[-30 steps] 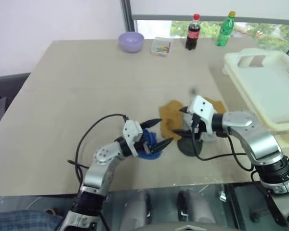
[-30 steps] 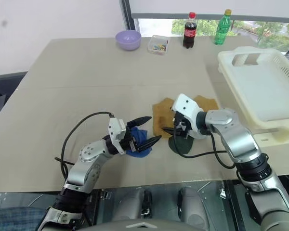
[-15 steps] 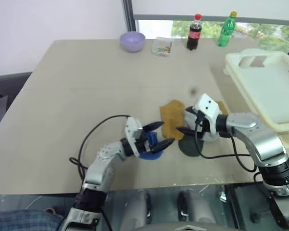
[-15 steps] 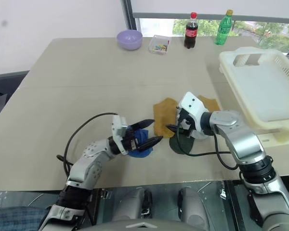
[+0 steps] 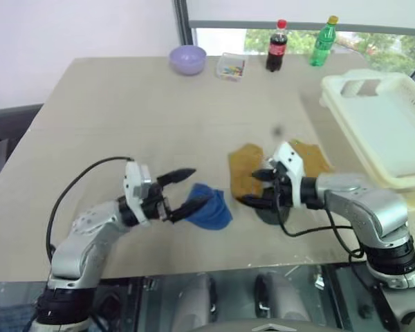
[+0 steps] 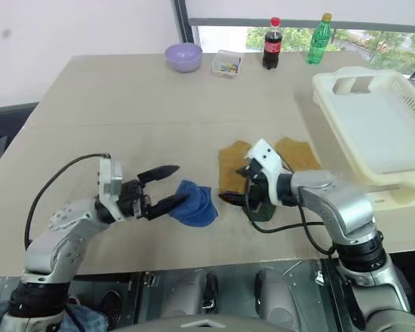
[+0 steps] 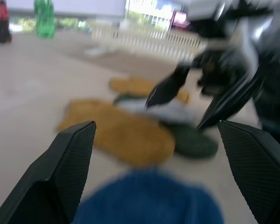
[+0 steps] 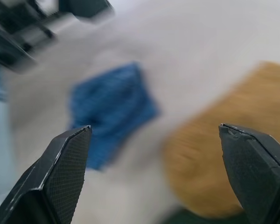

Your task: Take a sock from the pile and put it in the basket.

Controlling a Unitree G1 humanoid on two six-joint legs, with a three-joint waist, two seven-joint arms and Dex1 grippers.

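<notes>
A beige table fronts a window. The basket sits right of the pile; the left gripper and right gripper flank it, both spread, empty.

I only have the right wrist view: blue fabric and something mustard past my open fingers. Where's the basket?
Observer: The basket sits at the table's right edge, beyond the right tool.
Operator: Anything in it?
Observer: No sock is visible inside.
Operator: Is the left tool holding the blue sock?
Observer: No. The left tool is open, and the blue sock lies on the table at its fingertips.
Operator: Other socks?
Observer: A dark green sock lies under your right tool, beside the mustard sock.
</notes>
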